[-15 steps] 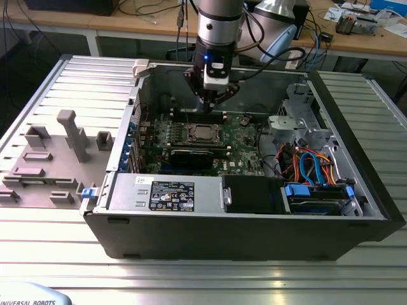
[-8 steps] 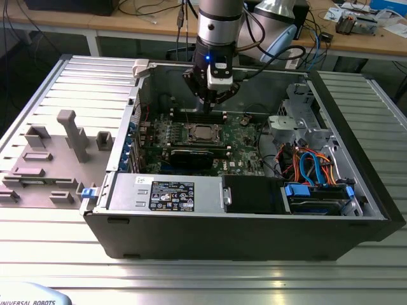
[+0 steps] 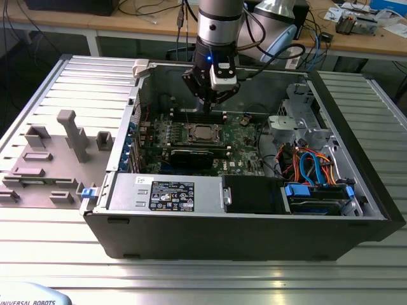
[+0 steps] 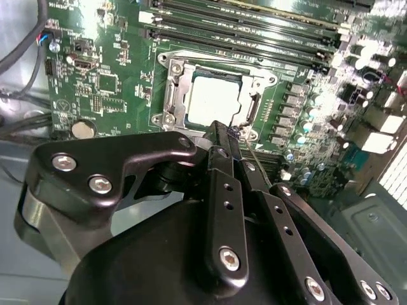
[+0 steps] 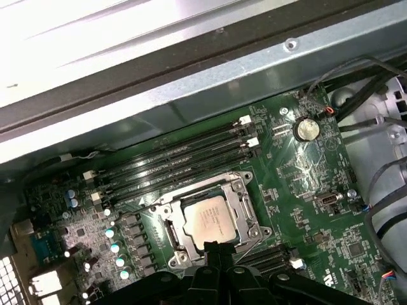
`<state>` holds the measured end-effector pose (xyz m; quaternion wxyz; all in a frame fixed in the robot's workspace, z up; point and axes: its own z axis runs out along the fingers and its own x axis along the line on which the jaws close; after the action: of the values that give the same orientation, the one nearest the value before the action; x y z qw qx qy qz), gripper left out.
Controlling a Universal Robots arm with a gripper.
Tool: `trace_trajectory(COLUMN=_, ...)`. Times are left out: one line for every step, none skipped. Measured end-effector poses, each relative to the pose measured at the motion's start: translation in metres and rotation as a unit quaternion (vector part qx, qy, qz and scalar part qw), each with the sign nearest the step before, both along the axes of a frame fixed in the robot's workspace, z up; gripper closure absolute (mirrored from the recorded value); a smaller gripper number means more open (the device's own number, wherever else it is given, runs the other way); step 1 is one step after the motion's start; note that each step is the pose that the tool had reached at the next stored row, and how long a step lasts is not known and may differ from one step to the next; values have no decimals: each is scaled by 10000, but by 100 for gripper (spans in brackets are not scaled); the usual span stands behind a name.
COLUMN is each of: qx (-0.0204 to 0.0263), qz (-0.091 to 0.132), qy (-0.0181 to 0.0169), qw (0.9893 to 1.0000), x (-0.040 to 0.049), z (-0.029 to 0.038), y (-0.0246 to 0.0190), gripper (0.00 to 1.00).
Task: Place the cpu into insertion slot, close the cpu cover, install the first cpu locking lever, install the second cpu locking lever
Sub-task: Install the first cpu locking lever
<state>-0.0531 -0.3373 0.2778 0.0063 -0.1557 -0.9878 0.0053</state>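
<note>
Sitting flat in the insertion slot, the cpu shows its pale top through the window of the cpu cover, which lies down over it in both wrist views. The gripper hangs over one edge of the socket, fingers pinched together with nothing visible between them, tips just beside a thin wire locking lever. Judgement: lever stage; cannot confirm either lever latched. To do it well, bear on the wire alone, sweep it down and under its catch, and keep the tips off the chip. Memory slots run along the socket's far side on the motherboard.
</note>
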Motion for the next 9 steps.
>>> trace_trajectory(qx=0, qz=91, qy=0, qw=10000, x=0, z=0, y=0, gripper=89)
trace_trajectory(qx=0, qz=149, qy=0, qw=9999, x=0, z=0, y=0, gripper=89)
trace_trajectory(qx=0, qz=257, qy=0, qw=9997, x=0, z=0, y=0, gripper=89)
trace_trajectory(qx=0, qz=349, qy=0, qw=9994, x=0, z=0, y=0, gripper=89)
trace_trajectory(qx=0, qz=414, qy=0, qw=9991, x=0, z=0, y=0, gripper=89)
trace_trajectory(qx=0, qz=496, qy=0, qw=9988, x=0, z=0, y=0, gripper=89)
trace_trajectory(qx=-15, qz=823, qy=1, qw=9966, x=0, z=0, y=6, gripper=89)
trace_trajectory(qx=-22, qz=1072, qy=1, qw=9942, x=0, z=0, y=7, gripper=89)
trace_trajectory(qx=-35, qz=1412, qy=1, qw=9900, x=0, z=0, y=8, gripper=89)
